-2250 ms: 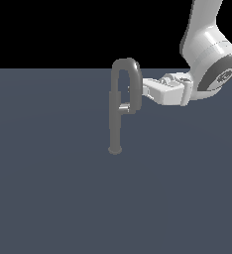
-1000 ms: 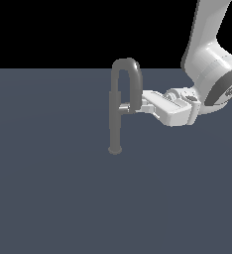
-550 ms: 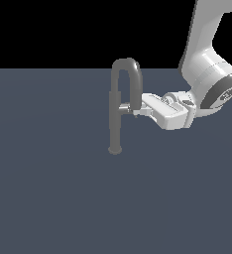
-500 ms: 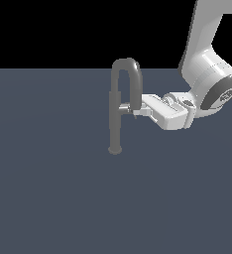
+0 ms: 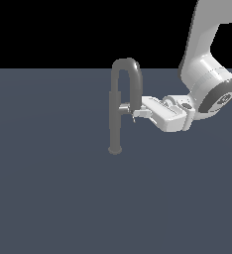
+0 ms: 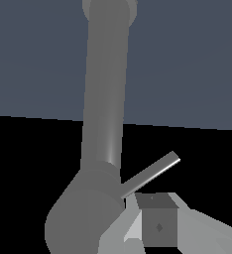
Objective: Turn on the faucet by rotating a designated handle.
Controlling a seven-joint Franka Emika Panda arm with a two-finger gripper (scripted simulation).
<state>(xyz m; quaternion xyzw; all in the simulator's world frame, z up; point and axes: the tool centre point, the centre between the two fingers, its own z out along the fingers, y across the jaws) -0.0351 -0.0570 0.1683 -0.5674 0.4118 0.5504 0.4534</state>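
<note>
The faucet (image 5: 115, 116) is a thin grey upright pipe with a gooseneck spout, standing on the dark floor. Its handle (image 5: 125, 105) is a short bar jutting from the pipe at mid-height toward the exterior view's right. My gripper (image 5: 137, 113) reaches in from the exterior view's right. Its tips sit just above and against the outer end of the handle, below the spout's mouth. In the wrist view the pipe (image 6: 105, 99) fills the middle, the handle (image 6: 150, 173) is a thin slanted bar, and my fingertips (image 6: 156, 225) are together just beside it, holding nothing.
The flat dark blue-grey floor (image 5: 48, 198) stretches all around the faucet's base. My white arm (image 5: 207, 89) comes down from the exterior view's upper right.
My gripper has dropped from beside the spout's top to the handle's height and edged toward the pipe. The handle has begun to turn.
</note>
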